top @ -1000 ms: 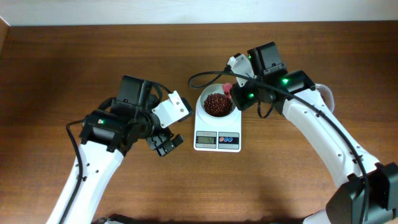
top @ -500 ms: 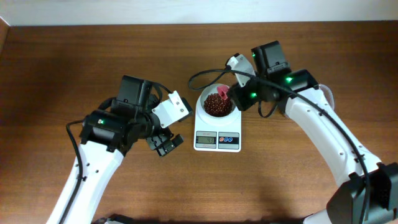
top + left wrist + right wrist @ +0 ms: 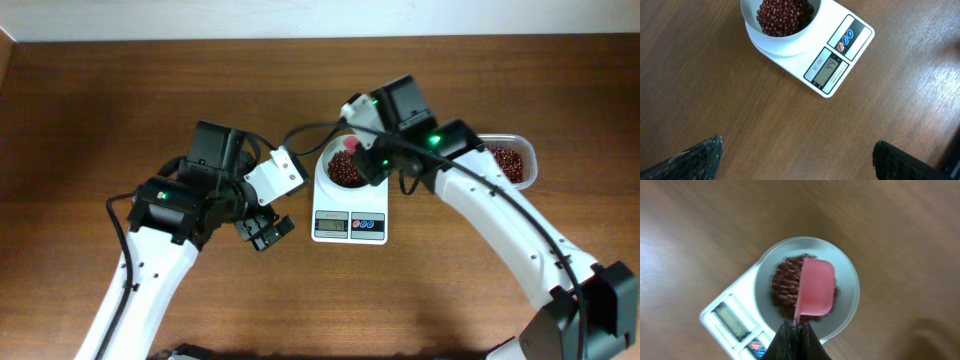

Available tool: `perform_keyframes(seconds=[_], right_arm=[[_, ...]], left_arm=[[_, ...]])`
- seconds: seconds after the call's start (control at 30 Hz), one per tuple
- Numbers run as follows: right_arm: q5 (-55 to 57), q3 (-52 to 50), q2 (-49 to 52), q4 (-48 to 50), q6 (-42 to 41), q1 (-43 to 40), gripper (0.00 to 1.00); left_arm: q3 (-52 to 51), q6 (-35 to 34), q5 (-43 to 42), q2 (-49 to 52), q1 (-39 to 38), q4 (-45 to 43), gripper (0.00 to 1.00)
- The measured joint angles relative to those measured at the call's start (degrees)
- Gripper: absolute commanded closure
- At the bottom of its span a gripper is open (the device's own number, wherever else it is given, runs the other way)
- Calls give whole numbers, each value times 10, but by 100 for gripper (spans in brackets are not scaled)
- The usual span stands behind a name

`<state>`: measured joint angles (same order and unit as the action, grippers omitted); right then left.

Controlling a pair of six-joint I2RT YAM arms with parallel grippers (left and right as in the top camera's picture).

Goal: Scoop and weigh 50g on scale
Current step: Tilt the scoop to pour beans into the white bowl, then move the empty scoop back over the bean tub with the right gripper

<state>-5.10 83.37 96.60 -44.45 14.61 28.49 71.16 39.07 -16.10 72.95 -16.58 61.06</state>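
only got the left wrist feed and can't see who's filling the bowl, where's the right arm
observer: the right gripper is shut on a pink scoop, held over the bowl on the scale.
operator: anything left to scoop from
observer: yes, a clear tub with beans in it sits to the right of the scale, behind the right arm.
operator: and my own gripper
observer: the left gripper is open and empty, off the scale's left side.
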Motion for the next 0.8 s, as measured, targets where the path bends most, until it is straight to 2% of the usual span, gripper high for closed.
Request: perform_keyframes(seconds=[0.1, 0.37, 0.6, 0.67, 0.8], right_arm=[[64, 1, 0, 12, 0, 6, 96], [3, 36, -1, -19, -43, -20, 96], [-32, 71, -76, -116, -113, -214, 96], [-50, 73, -81, -155, -131, -282, 96], [-108, 72, -80, -188, -158, -360, 96]], left_arm=[[0, 0, 0, 0, 0, 0, 1], [0, 0, 0, 0, 0, 0, 1], [0, 0, 0, 0, 0, 0, 1], [0, 0, 0, 0, 0, 0, 1], [0, 0, 0, 0, 0, 0, 1]])
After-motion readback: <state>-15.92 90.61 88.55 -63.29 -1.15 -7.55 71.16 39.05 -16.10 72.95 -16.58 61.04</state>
